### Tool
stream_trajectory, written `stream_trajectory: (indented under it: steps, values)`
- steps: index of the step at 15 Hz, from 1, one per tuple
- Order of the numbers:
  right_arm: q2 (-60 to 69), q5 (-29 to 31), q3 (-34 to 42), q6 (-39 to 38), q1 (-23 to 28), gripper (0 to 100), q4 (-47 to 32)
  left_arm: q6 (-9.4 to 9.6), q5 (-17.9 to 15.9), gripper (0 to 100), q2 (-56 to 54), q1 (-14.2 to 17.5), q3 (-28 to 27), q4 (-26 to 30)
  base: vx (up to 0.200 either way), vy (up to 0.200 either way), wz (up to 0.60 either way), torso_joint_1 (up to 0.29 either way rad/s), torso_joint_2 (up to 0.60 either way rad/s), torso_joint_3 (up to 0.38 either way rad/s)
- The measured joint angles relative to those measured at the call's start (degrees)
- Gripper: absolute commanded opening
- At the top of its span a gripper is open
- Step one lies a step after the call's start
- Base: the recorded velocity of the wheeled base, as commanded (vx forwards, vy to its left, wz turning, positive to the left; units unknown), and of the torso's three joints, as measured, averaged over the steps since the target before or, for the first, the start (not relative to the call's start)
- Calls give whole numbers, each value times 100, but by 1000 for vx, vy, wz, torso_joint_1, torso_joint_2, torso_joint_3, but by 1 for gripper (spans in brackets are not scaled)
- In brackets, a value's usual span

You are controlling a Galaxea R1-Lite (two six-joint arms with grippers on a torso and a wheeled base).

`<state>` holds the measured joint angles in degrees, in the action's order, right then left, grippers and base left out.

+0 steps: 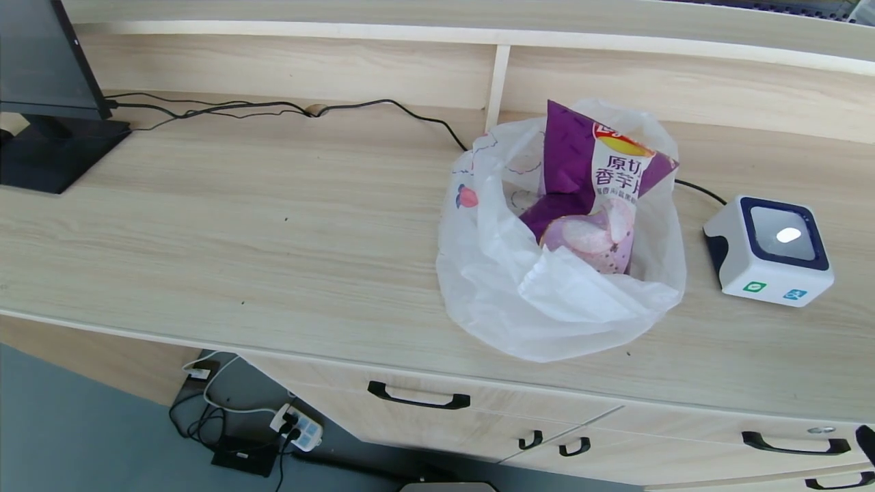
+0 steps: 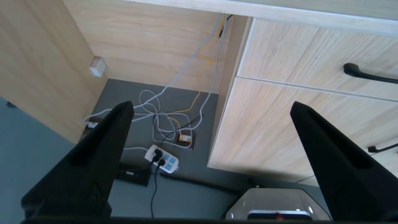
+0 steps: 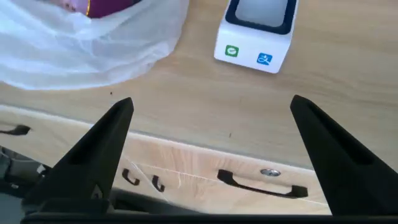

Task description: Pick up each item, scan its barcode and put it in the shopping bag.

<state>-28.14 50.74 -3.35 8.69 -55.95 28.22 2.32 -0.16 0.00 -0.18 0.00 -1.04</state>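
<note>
head view: a white plastic shopping bag [image 1: 547,307] stands open on the light wood surface [image 1: 273,225]. a purple chips packet [image 1: 581,171] stands upright inside it, its top above the bag's rim. just beside the bag, on the robot's right, sits a white scanner [image 1: 769,249] with its dark window facing up. a monitor [image 1: 41,61] stands at the far left corner, and black cables [image 1: 273,106] run along the back. below the front edge are drawers with black handles [image 1: 418,396], and a power strip [image 1: 297,427] lies on the grey floor.

left wrist view: the left end effector [image 2: 210,107] has its fingers wide apart and holds nothing. it hangs low in front of the drawers, above the floor's tangled wires and power strip [image 2: 163,158].

right wrist view: the right end effector [image 3: 211,99] is also spread apart and empty. it hovers at the surface's front edge, near the scanner [image 3: 255,34] and the shopping bag [image 3: 93,43], with a drawer handle [image 3: 261,185] beneath it.
</note>
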Motion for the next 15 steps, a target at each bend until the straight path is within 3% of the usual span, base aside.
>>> stream_trajectory:
  steps: [3,5,6,8,13,15]
  values:
    - [1124,-451,107,-111,-521,100,-1883,-11,-2,100,0,0,0,2,0,0,0,0,0,0]
    - [1557,-541,132,-492,-708,100,-2325,-22,-2,100,0,2,0,0,0,0,0,0,0,0]
    - [1679,-545,151,-616,-553,100,-2402,-22,-2,100,0,2,0,0,0,0,0,0,0,0]
    - [1808,-556,184,-816,373,100,-2503,-21,-2,100,0,2,0,0,0,0,0,0,0,0]
    - [2031,-568,221,-1758,4150,100,-2642,-18,0,100,0,2,0,2,0,0,0,0,0,0]
    - [2172,-583,243,-1997,4802,100,-2633,-5,-2,100,0,2,0,0,0,0,0,0,0,0]
